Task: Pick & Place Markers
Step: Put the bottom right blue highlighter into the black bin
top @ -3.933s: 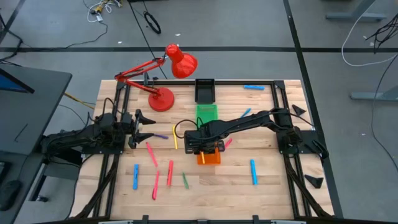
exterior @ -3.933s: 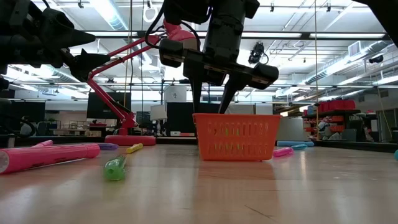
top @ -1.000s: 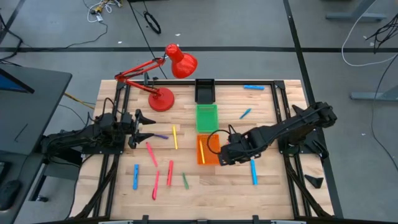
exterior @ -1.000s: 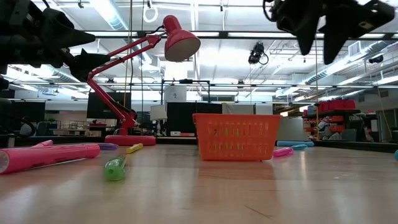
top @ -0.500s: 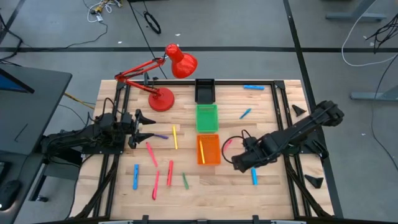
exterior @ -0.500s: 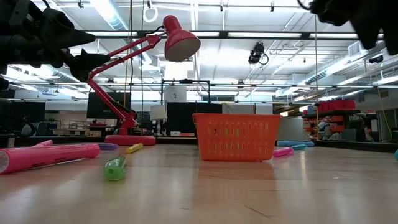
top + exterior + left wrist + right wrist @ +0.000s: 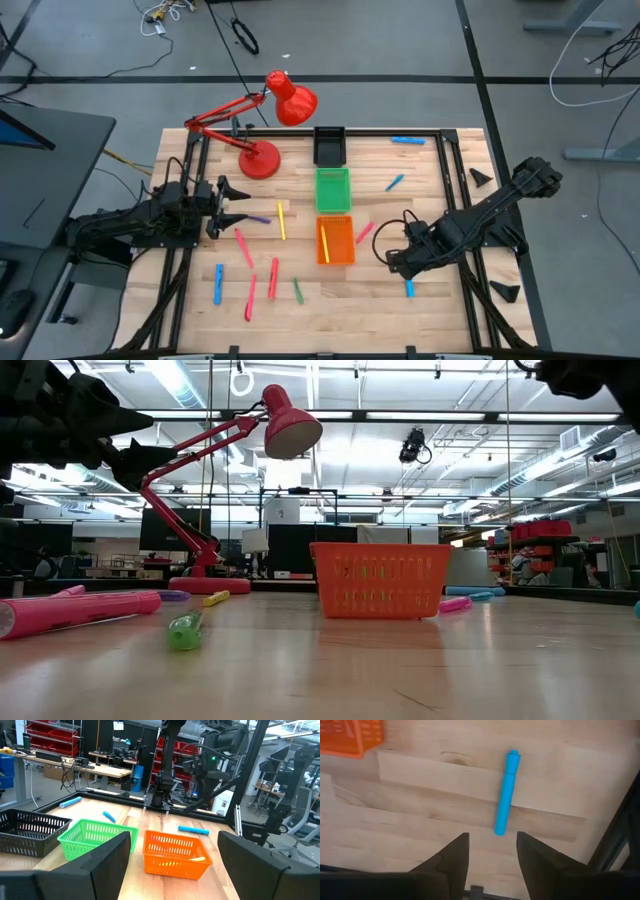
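Several markers lie flat on the wooden table: a blue marker (image 7: pixel 505 800) (image 7: pixel 408 289) at the near right, a pink one (image 7: pixel 364 232) beside the orange tray (image 7: pixel 340 254), and a yellow one (image 7: pixel 325 243) inside that tray. More lie at the left: yellow (image 7: pixel 281 220), pink (image 7: pixel 243 247), blue (image 7: pixel 218 283) and green (image 7: pixel 297 290). My right gripper (image 7: pixel 492 851) (image 7: pixel 398 265) hangs open, pointing down, above the table just short of the blue marker. My left gripper (image 7: pixel 226 204) (image 7: pixel 175 855) waits open and level at the table's left.
A green tray (image 7: pixel 333 190) and a black tray (image 7: pixel 329 146) stand in a row beyond the orange one. A red desk lamp (image 7: pixel 262 158) stands at the far left. Two more blue markers (image 7: pixel 396 183) (image 7: pixel 407 140) lie far right. A black frame rail (image 7: pixel 455 190) runs along the right side.
My right gripper has moved from beside the orange tray toward the table's right and near edges, coming over the blue marker, and has rolled a little about its downward axis. Its fingers have stayed open. No marker has moved.
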You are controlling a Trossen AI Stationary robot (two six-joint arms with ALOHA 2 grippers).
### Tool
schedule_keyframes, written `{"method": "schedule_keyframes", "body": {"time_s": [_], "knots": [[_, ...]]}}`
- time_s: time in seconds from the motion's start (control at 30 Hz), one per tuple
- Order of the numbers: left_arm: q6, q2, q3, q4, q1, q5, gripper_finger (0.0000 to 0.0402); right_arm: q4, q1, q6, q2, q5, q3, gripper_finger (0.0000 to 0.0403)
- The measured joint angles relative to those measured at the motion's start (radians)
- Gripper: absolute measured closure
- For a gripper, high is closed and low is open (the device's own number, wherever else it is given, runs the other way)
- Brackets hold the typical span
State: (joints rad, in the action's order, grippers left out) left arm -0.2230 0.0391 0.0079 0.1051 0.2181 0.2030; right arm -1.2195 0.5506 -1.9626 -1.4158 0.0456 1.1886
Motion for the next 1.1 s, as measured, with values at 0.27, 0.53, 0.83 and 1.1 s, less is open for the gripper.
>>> {"method": "schedule_keyframes", "body": {"time_s": [0.27,0.53,0.83,1.1], "knots": [[0.000,0.000,0.000,0.000,0.000,0.000,0.0094,0.013,0.004,-0.016,0.039,0.022,-0.054,0.0236],[0.000,0.000,0.000,0.000,0.000,0.000,0.0094,0.015,0.004,-0.016,0.040,0.023,-0.054,0.0236],[0.000,0.000,0.000,0.000,0.000,0.000,0.0094,0.114,0.004,-0.017,0.040,0.023,-0.116,0.0236],[0.000,0.000,0.000,0.000,0.000,0.000,0.0094,0.194,0.004,-0.019,0.005,0.023,-0.188,0.0236]]}}
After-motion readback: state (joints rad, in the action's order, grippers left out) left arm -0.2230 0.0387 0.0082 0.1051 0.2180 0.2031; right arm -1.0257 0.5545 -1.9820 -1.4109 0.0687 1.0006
